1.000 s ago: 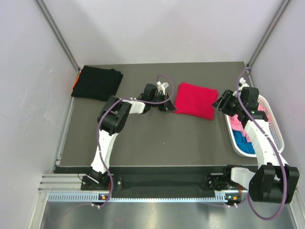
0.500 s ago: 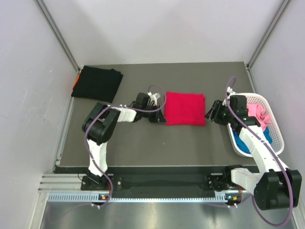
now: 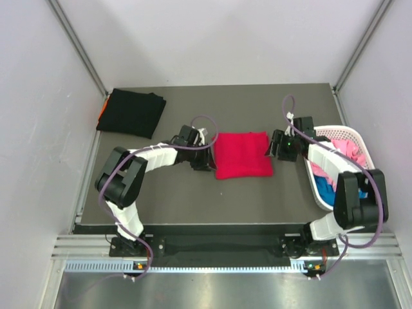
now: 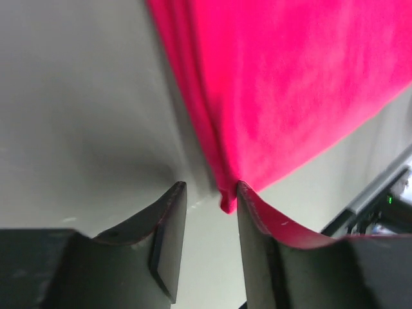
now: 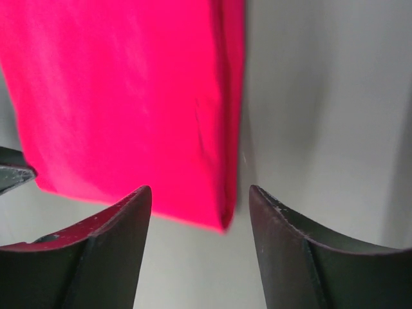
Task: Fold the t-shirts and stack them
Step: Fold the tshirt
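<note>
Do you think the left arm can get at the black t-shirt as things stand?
Probably yes: the black t-shirt lies uncovered, far left, with only bare table between it and the left gripper.

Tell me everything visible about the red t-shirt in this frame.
Bright red soft plain cloth, folded into a flat, roughly square pad with layered edges showing. The red t-shirt lies on the dark table, between the left gripper and right gripper, whose open jaws sit at its opposite side edges without clearly pinching it.
</note>
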Tool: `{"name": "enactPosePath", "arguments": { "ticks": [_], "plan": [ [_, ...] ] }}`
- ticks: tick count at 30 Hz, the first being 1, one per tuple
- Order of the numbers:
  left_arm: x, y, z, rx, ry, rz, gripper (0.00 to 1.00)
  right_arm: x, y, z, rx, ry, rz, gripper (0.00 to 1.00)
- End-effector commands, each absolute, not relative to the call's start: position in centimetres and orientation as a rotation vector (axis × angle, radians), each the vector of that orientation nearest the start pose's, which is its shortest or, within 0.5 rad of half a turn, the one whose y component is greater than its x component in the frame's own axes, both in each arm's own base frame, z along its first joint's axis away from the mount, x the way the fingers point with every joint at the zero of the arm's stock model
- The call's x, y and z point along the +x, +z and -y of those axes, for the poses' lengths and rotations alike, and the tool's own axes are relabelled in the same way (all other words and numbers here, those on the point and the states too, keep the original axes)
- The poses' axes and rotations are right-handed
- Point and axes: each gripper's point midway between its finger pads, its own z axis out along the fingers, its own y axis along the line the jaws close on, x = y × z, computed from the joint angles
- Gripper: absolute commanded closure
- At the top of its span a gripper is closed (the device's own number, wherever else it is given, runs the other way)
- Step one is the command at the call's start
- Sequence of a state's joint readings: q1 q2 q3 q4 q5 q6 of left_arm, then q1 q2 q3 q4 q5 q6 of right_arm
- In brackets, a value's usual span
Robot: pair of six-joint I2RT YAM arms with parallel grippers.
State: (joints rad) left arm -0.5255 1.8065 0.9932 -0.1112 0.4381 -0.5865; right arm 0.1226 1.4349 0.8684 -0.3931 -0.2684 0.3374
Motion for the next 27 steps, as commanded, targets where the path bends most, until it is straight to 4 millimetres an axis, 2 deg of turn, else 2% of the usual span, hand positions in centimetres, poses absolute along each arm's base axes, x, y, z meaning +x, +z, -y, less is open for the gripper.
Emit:
{"name": "enactPosePath", "arguments": {
  "ticks": [1, 3, 4, 5, 6, 7, 9, 10, 16, 26, 27],
  "plan": [
    [33.0, 6.3, 26.0, 0.086, -0.863, -2.606, 0.57, 36.5, 9.7, -11.2, 0.048, 0.556, -2.454, 0.37],
    [33.7, 6.8, 25.9, 0.077, -0.924, -2.583, 0.59, 37.7, 9.7, -11.6, 0.015, 0.568, -2.456, 0.35],
    [34.6, 7.0, 26.0, 0.073, -0.953, -2.547, 0.59, 37.9, 8.6, -11.7, 0.011, 0.568, -2.485, 0.34],
    [35.2, 6.9, 25.4, 0.046, -0.966, -2.536, 0.59, 38.7, 8.8, -11.8, 0.001, 0.567, -2.475, 0.34],
    [35.4, 6.5, 25.6, 0.039, -1.021, -2.538, 0.59, 39.0, 7.7, -11.7, -0.008, 0.555, -2.501, 0.34],
    [36.3, 6.8, 25.5, 0.035, -1.051, -2.5, 0.59, 39.3, 7.3, -11.7, -0.011, 0.549, -2.508, 0.34],
    [36.6, 7.2, 26.3, 0.061, -1.147, -2.468, 0.58, 40.1, 7.0, -11.8, -0.022, 0.545, -2.506, 0.34],
    [36.9, 7.0, 26.6, 0.07, -1.178, -2.458, 0.58, 40.3, 6.2, -11.8, -0.02, 0.547, -2.522, 0.34],
    [38.7, 6.8, 27.7, 0.098, -1.223, -2.428, 0.55, 42.4, 5.1, -12.1, 0.018, 0.555, -2.499, 0.38],
    [41.1, 6.5, 28.9, 0.113, -1.25, -2.402, 0.53, 44.5, 4.2, -11.7, 0.064, 0.57, -2.477, 0.43],
    [41.1, 5.9, 29.0, 0.112, -1.249, -2.413, 0.53, 44.6, 3.9, -11.6, 0.07, 0.571, -2.478, 0.44]
  ]
}}
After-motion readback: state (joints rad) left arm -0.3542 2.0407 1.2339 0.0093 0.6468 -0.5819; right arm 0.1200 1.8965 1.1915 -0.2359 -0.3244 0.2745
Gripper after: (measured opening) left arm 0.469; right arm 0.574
